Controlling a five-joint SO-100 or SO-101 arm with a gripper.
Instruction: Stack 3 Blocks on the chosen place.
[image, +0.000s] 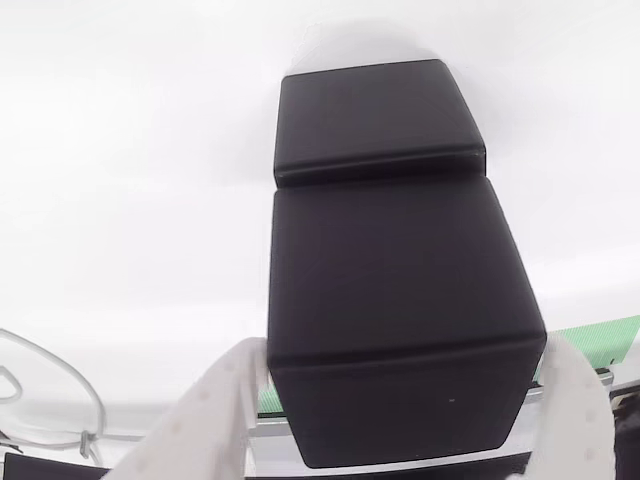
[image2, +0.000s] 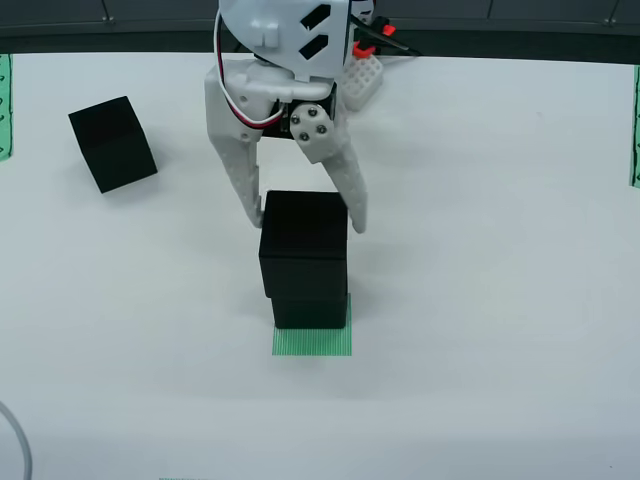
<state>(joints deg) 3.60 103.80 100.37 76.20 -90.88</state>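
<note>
White counter (image2: 480, 300) with a green ribbed pad (image2: 312, 340) near its centre. Green strips (image2: 4, 105) lie at the left and right edges. A clear cable (image2: 15, 440) curves at the lower-left corner.

The arm is white plastic with black slots, its hand (image2: 305, 215) bearing two tapered, dimpled white fingers (image2: 236, 170), a four-screw hub, red-white-black wires and an orange clip.

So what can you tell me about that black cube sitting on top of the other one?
The top block is a matte black cube, plastic by the look of it, with rounded edges. It sits upright on the lower block, which rests on a green striped patch on the white table. It overhangs slightly to the left in the overhead view. The white gripper straddles it, a finger close on each side.
</note>
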